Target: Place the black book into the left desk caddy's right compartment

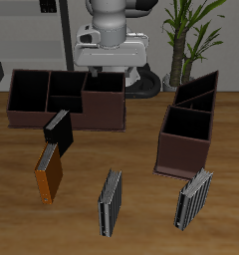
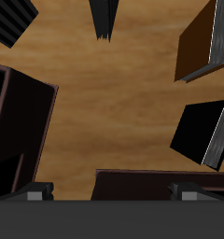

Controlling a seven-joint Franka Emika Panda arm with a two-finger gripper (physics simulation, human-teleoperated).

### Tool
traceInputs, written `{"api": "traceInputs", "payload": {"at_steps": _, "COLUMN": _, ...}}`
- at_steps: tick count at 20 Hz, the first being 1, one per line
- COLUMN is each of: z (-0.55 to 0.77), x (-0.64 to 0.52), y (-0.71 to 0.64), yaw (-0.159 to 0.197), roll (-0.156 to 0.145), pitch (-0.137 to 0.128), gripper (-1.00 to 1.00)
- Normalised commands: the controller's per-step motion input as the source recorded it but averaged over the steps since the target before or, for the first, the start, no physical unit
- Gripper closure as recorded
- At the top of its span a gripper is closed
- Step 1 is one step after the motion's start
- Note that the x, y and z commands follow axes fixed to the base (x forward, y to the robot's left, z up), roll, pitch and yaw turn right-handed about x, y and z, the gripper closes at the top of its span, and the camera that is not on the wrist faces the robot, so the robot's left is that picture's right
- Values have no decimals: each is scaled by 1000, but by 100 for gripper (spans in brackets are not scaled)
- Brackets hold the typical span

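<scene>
The black book (image 1: 57, 132) stands tilted on the table just in front of the wide caddy, above the orange-brown book; it also shows in the wrist view (image 2: 203, 133). The left desk caddy (image 1: 187, 125) is the wide, dark brown box at the table's back left; one of its walls shows in the wrist view (image 2: 21, 121). Its right compartment (image 1: 184, 127) is the taller-walled section at its right end. My gripper (image 1: 110, 72) hangs high at the table's back, over the wide caddy and far from the book. It is open and empty, with its fingertips (image 2: 35, 194) spread wide.
The wide caddy (image 1: 62, 95) stands at the back, under the gripper, and shows in the wrist view (image 2: 133, 182). An orange-brown book (image 1: 50, 174) and two grey striped books (image 1: 111, 202) (image 1: 194, 197) stand near the front edge. A potted plant (image 1: 186, 30) stands behind the table.
</scene>
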Motion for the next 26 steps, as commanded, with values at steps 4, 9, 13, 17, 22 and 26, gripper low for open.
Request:
{"api": "traceInputs", "payload": {"at_steps": 4, "z": 151, "x": -174, "y": -568, "yaw": -43, "roll": 48, "pitch": -40, "gripper": -100}}
{"api": "traceInputs", "payload": {"at_steps": 9, "z": 121, "x": -151, "y": -521, "yaw": -55, "roll": -5, "pitch": -53, "gripper": -100}}
{"api": "traceInputs", "payload": {"at_steps": 13, "z": 71, "x": -39, "y": -340, "yaw": -48, "roll": 17, "pitch": -50, "gripper": -100}}
{"api": "traceInputs", "payload": {"at_steps": 17, "z": -22, "x": 131, "y": -370, "yaw": 7, "roll": -19, "pitch": 11, "gripper": -100}}
{"api": "traceInputs", "payload": {"at_steps": 22, "z": -97, "x": 203, "y": -339, "yaw": -1, "roll": 9, "pitch": 17, "gripper": -100}}
{"api": "traceInputs", "payload": {"at_steps": 26, "z": -162, "x": 175, "y": -167, "yaw": 4, "roll": -3, "pitch": 22, "gripper": -100}}
